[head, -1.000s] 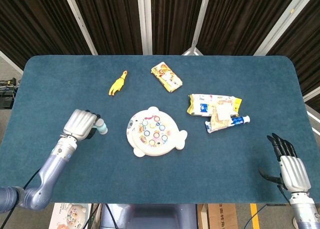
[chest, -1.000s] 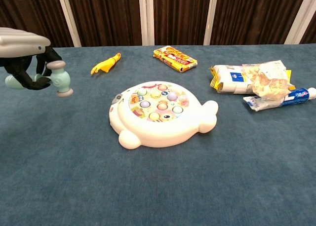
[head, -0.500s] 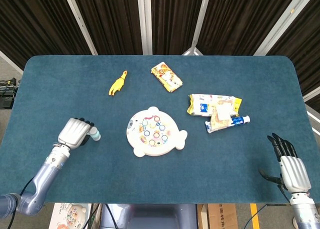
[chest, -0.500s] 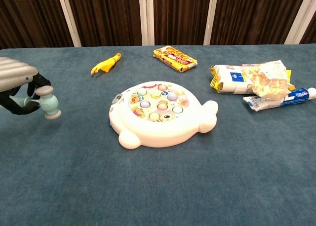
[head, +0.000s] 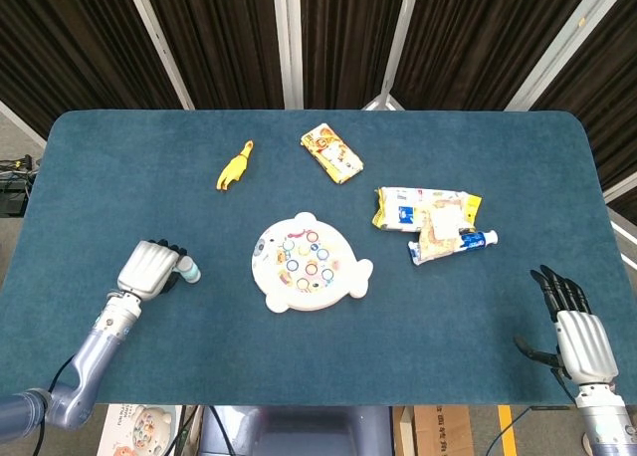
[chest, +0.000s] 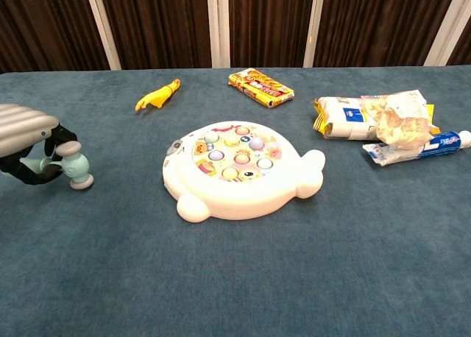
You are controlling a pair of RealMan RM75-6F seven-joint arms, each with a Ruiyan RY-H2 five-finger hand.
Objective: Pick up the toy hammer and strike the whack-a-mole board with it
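Observation:
A pale teal toy hammer (chest: 72,169) rests head-down on the blue cloth at the left, and my left hand (chest: 28,142) curls around its handle. From above, that left hand (head: 148,270) covers most of the hammer (head: 187,270); only the head pokes out on its right side. The white whale-shaped whack-a-mole board (head: 308,262) with coloured buttons lies mid-table, well to the right of the hammer; the same board (chest: 239,168) fills the centre of the chest view. My right hand (head: 578,328) hovers at the near right edge, fingers apart, holding nothing.
A yellow rubber chicken (head: 235,165) and a snack packet (head: 331,152) lie beyond the board. Several snack bags (head: 426,213) and a blue tube (head: 476,240) are piled at the right. The table's front edge (head: 318,400) is near both forearms.
My left hand has swung the hammer down and away from the board to the left; its head now touches the cloth. The right hand has stayed put.

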